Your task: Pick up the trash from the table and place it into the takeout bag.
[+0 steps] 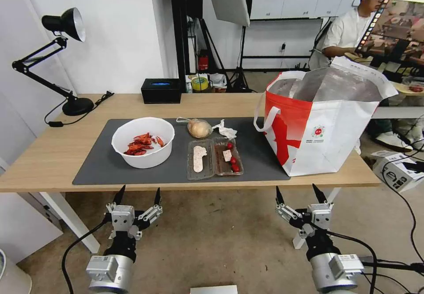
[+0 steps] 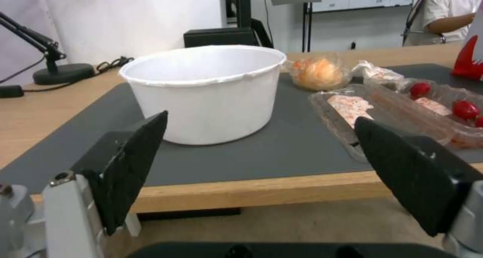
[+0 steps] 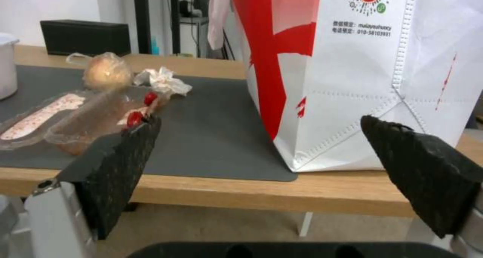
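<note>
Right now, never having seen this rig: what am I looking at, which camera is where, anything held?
It is a wheeled robot with two arms. The head view looks down from its head; the other two pictures come from cameras on each wrist.

The left claw and right claw are open just in front of the near edge of the light wood table, holding nothing.

On the dark grey mat lie the white round bowl of red crayfish shells, the clear hinged plastic tray with cherry tomatoes, the knotted clear bag around a yellowish lump and the crumpled white tissue. The white-and-red takeout bag stands open on the robot's right.
</note>
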